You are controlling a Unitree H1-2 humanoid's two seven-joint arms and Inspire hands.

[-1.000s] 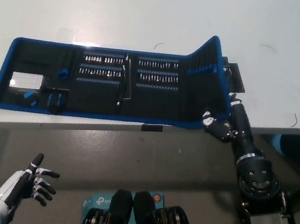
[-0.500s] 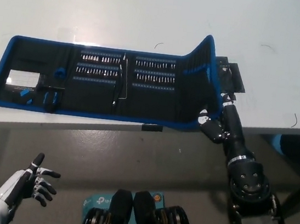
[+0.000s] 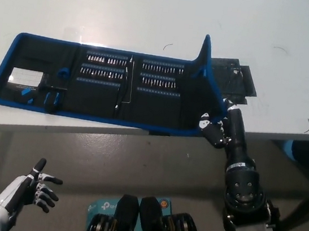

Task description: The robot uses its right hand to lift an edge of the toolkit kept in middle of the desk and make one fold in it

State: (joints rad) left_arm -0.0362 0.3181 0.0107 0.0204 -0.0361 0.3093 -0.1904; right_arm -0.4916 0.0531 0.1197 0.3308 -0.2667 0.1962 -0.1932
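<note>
**A:** In the head view, where does your toolkit (image 3: 107,83) sit?

**B:** It lies unrolled across the middle of the white tabletop (image 3: 100,6), long side running left to right, with its near edge close to the tabletop's near edge. Most of it is flat. The right end panel (image 3: 206,71) stands nearly upright, blue trim showing along its top.

**A:** And your right hand (image 3: 218,129)?

**B:** It is at the near right corner of the toolkit, black fingers (image 3: 207,122) curled in on the raised panel's lower edge. They look closed on the fabric, though how firm the pinch is you cannot read from above.

**A:** How will it handle?

**B:** I judge it a soft fabric roll, light in the cloth but weighted by the rows of bits (image 3: 159,76) and the small tools at the left end (image 3: 38,86). The flap should hinge along a seam between the pockets rather than bend stiffly. Held by one corner, it may twist or sag at the far corner, so take it along the trimmed edge and carry it leftward over the bits.

**A:** Your left hand (image 3: 30,190)?

**B:** It is resting low at near left, below the tabletop, fingers spread and holding nothing.
</note>
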